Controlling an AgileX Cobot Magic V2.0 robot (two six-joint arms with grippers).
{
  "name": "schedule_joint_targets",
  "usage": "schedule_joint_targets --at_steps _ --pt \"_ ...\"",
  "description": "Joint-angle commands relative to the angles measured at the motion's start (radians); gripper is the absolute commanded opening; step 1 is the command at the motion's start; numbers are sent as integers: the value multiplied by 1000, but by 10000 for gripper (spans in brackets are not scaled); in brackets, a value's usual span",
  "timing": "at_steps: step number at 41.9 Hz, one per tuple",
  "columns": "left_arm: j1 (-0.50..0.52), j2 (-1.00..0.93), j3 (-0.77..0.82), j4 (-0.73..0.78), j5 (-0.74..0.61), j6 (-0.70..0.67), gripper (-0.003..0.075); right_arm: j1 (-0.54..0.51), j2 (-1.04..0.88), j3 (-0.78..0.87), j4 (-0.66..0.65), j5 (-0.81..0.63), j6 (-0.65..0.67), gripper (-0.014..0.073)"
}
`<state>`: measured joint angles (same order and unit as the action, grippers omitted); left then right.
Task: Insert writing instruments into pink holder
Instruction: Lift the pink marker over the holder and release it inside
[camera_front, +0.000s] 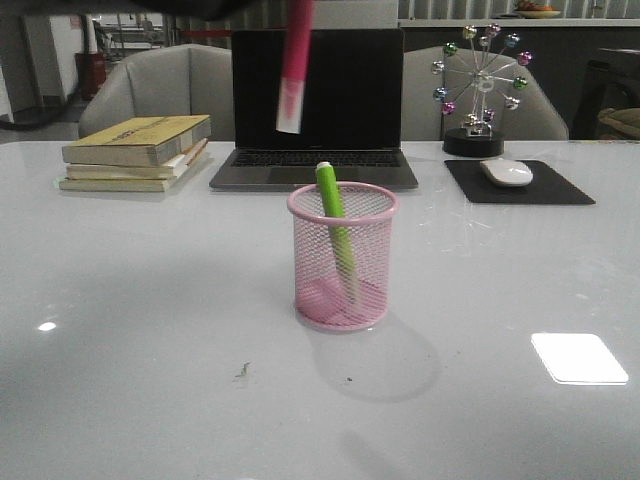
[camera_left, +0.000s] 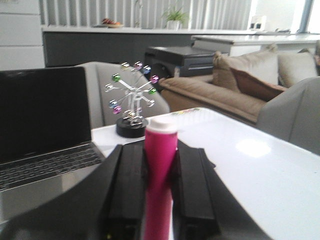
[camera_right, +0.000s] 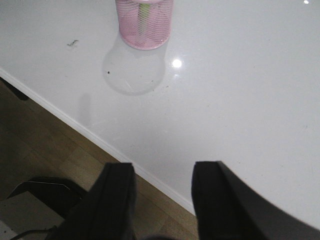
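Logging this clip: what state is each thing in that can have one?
Green marker: inside the pink holder, leaning.
Magenta marker: held in the air above the holder, pale end down.
Pink holder: upright on the table.
Left claw: shut on the magenta marker.
Right claw: open, holding nothing.
Laptop: lid open, screen dark.

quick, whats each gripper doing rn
Left gripper: closed on the pink marker, raised above the pink holder.
Right gripper: open, holding nothing.

Green marker (camera_front: 333, 215) leans inside holder (camera_front: 342, 258), apparently leaving room.
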<state>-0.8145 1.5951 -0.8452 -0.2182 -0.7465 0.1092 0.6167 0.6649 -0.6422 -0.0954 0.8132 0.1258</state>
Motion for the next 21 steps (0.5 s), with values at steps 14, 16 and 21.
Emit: schedule_joint_targets --at_steps 14,16,21 --pt "-33 215 -132 -7 -161 -5 356 -4 -1 -27 -20 -58 2 392" --pt "-33 215 -134 -7 -157 -5 415 -4 -1 -27 -20 -58 2 392" --pt "-33 167 -133 -7 -83 -5 456 -4 -1 -27 -20 -58 2 392"
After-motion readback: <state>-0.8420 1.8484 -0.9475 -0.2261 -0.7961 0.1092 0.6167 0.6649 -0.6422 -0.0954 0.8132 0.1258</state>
